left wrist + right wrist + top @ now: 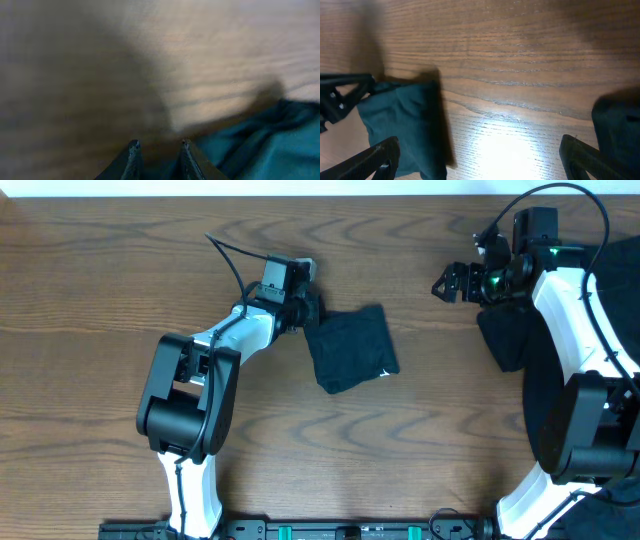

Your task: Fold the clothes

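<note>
Spreading under both arms is a brown wood-grain tabletop (pixel 100 280), with glare beneath the right wrist and a pale strip (pixel 300 186) along its far edge. Near the middle, a small folded rectangle of dark navy fabric (pixel 350 348) lies flat; a tiny white tag (pixel 388 372) at its edge is too small to read. The left gripper (pixel 312 308) sits at the rectangle's far left corner, fingers (pixel 134 152) narrowly parted. The right gripper (pixel 447 282) hangs spread wide and empty, near a loose heap of dark cloth (pixel 505 340).
</note>
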